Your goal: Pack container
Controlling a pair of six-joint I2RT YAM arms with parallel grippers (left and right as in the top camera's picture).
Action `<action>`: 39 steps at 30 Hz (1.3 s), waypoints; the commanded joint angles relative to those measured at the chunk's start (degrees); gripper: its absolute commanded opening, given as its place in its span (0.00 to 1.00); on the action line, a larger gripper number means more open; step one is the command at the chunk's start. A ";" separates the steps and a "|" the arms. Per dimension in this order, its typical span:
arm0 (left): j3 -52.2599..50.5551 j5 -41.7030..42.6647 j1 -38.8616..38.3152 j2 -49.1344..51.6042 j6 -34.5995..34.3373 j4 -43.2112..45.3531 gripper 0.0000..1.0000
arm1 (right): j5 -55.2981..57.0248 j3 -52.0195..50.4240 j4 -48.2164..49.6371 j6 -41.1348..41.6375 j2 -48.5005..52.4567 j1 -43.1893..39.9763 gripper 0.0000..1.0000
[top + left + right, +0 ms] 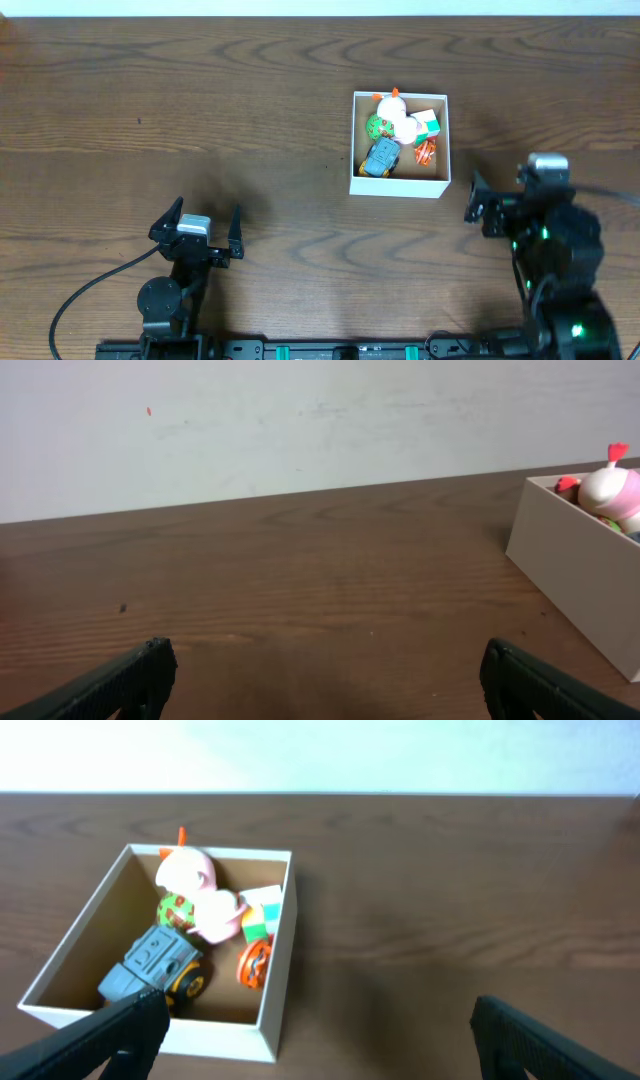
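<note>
1. I am holding my left gripper point(207, 211) point(327, 660) with the jaws spread wide and nothing between them. Only bare wooden table point(200, 100) is showing in the gap.
2. I am holding my right gripper point(503, 195) point(318, 1010) wide apart as well, gripping nothing.
3. The container point(398, 186) point(215, 1032) is sitting on the table ahead of my right gripper and to its left, near but not touching. From my left gripper it is lying ahead and well off to the right, with only one corner point(575, 575) entering that wrist view.
4. Container appearance: I am seeing a small, square, shallow box with thin white walls, an open top and a brown cardboard floor. It is standing flat.
5. Contents, spread across both the left and right halves of the box:
   - a white and pink figure point(395, 108) point(190, 875) with an orange tuft, rising above the rim
   - a green ball point(378, 127) point(175, 910) touching the figure
   - a grey-blue toy truck point(380, 158) point(155, 960) with yellow wheels, nearest the front wall
   - a small orange piece point(425, 152) point(253, 963) against the wall closest to my right gripper
   - a white and green block point(428, 123) point(262, 912) just beyond that piece
6. The floor on the box's far-left side, as seen from my right gripper, is showing bare cardboard.
</note>
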 commanded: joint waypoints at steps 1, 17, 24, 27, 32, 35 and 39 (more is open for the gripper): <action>-1.03 0.37 0.28 0.02 0.35 -1.84 0.98 | -4.87 -6.27 3.85 -8.52 -6.38 -1.92 0.99; -1.03 0.37 0.28 0.02 0.35 -1.84 0.98 | -8.33 -25.99 16.79 -10.67 -21.75 -3.23 0.99; -1.03 0.37 0.28 0.02 0.35 -1.84 0.98 | -8.31 -31.76 17.86 -10.69 -27.56 -4.31 0.99; -1.03 0.37 0.28 0.02 0.35 -1.86 0.98 | -8.31 -32.92 17.92 -10.69 -29.07 -4.35 0.99; -1.03 0.37 0.28 0.02 0.35 -1.84 0.98 | -8.26 -32.94 18.08 -12.68 -30.84 -4.42 0.99; -1.03 0.37 0.28 0.02 0.35 -1.84 0.98 | -8.26 -32.94 18.08 -12.68 -31.52 -4.39 0.99; -1.03 0.37 0.28 0.02 0.35 -1.84 0.98 | -8.28 -32.94 18.10 -12.63 -31.52 -4.39 0.99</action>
